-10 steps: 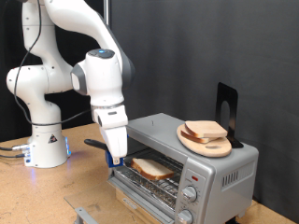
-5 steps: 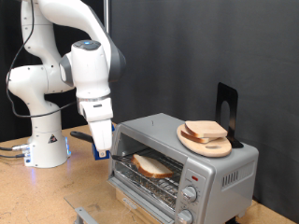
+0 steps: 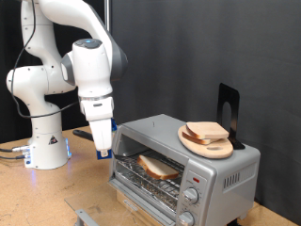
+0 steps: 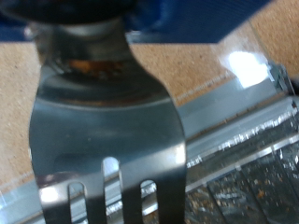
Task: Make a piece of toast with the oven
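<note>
The piece of toast [image 3: 156,167] lies flat on the wire rack inside the oven [image 3: 183,165], whose door is open, on the desk [image 3: 42,198]. It looks light, dry and crumbly, so it is likely best lifted from underneath rather than pinched. The arm bends down from the left, and the claw [image 3: 102,146] points downward just left of the oven opening, clamped on a metal spatula [image 4: 107,121]. More bread slices [image 3: 207,132] rest on a round board [image 3: 207,145] atop the oven.
</note>
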Available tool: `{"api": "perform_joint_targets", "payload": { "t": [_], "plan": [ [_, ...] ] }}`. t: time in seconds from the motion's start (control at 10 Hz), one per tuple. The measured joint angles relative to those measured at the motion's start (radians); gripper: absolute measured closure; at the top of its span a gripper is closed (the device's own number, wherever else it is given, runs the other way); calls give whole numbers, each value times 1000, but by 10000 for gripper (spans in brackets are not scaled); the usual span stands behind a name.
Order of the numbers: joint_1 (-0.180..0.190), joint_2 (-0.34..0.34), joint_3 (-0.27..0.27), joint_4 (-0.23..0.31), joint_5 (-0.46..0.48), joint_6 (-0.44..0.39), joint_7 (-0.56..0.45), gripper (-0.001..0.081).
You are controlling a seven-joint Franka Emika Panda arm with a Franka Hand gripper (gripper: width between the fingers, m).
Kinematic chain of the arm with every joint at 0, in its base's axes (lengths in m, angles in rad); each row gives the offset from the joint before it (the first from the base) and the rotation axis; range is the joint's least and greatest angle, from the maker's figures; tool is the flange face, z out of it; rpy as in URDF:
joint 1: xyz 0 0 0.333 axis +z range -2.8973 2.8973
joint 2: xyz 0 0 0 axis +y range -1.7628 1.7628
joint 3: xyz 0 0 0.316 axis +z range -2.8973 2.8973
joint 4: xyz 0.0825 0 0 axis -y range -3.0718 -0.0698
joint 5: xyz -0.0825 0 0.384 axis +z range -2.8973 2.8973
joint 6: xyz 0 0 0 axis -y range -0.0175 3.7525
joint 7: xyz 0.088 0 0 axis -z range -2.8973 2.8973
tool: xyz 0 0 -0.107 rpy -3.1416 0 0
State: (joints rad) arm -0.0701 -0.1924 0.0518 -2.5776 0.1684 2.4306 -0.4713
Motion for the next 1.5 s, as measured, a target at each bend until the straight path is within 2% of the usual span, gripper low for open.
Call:
{"api": "perform_joint_targets", "payload": {
  "t": [0.2,0.5,1.2,1.5],
  "plan": [
    [8,6,18,1,11,0,20,411],
    [8,4,15,-7,13,-11,17,411],
    [-38,-94,-122,-100,64,-74,-155,411],
    [-47,-128,-143,-123,64,-80,-170,411]
  ]
}}
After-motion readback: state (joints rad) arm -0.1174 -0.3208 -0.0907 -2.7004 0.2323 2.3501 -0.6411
